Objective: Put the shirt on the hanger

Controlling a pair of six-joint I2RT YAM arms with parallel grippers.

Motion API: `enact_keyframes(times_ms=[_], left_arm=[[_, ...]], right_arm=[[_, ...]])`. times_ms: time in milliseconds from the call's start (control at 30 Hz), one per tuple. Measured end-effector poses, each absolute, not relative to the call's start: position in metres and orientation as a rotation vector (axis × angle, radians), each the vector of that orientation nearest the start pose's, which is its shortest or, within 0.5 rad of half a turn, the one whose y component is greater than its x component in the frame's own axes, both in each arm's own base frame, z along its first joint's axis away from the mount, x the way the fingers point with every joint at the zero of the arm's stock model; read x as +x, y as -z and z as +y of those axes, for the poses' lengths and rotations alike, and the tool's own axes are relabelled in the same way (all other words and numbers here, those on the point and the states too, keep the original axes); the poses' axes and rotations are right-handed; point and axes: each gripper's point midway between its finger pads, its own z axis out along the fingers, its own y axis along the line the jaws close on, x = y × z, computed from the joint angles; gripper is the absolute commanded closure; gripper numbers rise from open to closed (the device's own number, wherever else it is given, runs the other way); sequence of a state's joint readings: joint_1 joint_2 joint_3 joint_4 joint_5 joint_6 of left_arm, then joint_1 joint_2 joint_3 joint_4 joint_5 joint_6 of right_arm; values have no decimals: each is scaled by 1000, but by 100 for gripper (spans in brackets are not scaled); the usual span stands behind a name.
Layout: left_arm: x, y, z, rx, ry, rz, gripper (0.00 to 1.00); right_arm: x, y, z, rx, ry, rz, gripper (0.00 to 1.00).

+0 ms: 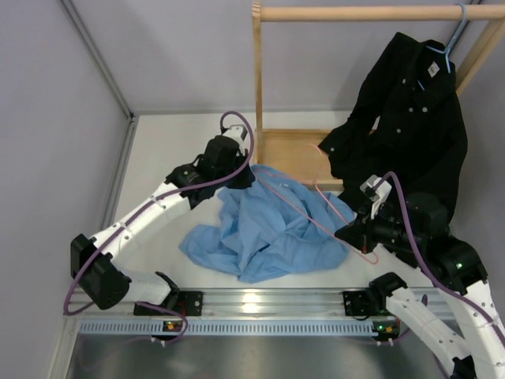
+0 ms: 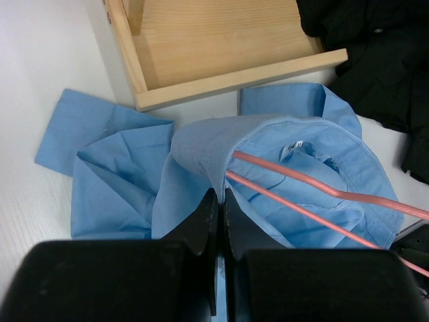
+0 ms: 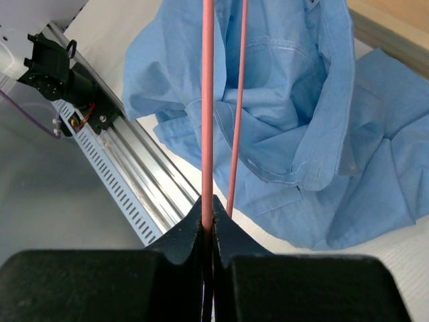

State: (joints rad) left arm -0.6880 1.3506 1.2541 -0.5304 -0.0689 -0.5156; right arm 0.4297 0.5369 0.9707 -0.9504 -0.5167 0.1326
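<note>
The light blue shirt [image 1: 264,225] lies crumpled on the white table between the arms. My left gripper [image 1: 241,175] is shut on a fold of the shirt [image 2: 201,151] near its collar and holds that edge up. The pink wire hanger [image 1: 312,213] runs across the shirt, and one end goes into the opened collar [image 2: 301,178]. My right gripper [image 1: 361,225] is shut on the hanger [image 3: 208,100] at its near right end. The hanger's other side [image 3: 236,114] runs beside the gripped one over the shirt [image 3: 295,114].
A wooden rack [image 1: 260,71] with a top bar stands at the back, and its wooden base tray [image 2: 221,47] lies just beyond the shirt. A black collared shirt [image 1: 410,118] hangs from a pale blue hanger [image 1: 454,35] at right. A metal rail [image 1: 260,304] edges the near side.
</note>
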Motion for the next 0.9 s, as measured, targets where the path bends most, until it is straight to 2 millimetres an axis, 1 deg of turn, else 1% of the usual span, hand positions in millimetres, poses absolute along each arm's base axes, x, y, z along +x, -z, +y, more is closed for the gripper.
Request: enact_keyframes(times_ms=[100,167,233,367,433,500,533,567,633,700,733,767,800,867,900], left_arm=[[298,-232,-257,183,591,2251,100],[292,-235,-264,254,635,2248,100],[285,-244,-274,361,703,2228,100],[258,-272,-297,622,861,2140,100],[241,-284,-305,728,902,2089,100],[216,-300,-314,842,935,2026,100],[201,-311,-319,892,948,1986,100],[186,-323,-324,942,966,1944,100],[158,-351,-335,1014,985,1859,100],[135,-376,-342,1048,997,1786,100],[128,-389,-343,1051,999,1758,100],[121,-401,-344,1050,1007,1728,100],[119,-413,-343,1035,1006,1703,100],[124,-430,-338,981,977,1679,100],[131,-436,-333,930,941,1680,100]], right_arm=[[108,-257,154,-651,-885,2044,100],[105,-253,156,-671,-896,2053,100],[101,-249,159,-698,-910,2063,100],[97,-240,168,-753,-955,2095,100],[99,-233,174,-768,-981,2124,100],[104,-229,180,-759,-1004,2139,100],[109,-231,185,-741,-1021,2128,100],[114,-235,190,-725,-1037,2109,100],[125,-252,201,-688,-1078,2026,100],[132,-279,210,-678,-1121,1893,100],[133,-294,215,-684,-1144,1813,100],[133,-308,219,-694,-1170,1740,100],[132,-319,221,-702,-1189,1686,100],[128,-345,226,-723,-1233,1559,100],[127,-355,228,-728,-1249,1513,100]])
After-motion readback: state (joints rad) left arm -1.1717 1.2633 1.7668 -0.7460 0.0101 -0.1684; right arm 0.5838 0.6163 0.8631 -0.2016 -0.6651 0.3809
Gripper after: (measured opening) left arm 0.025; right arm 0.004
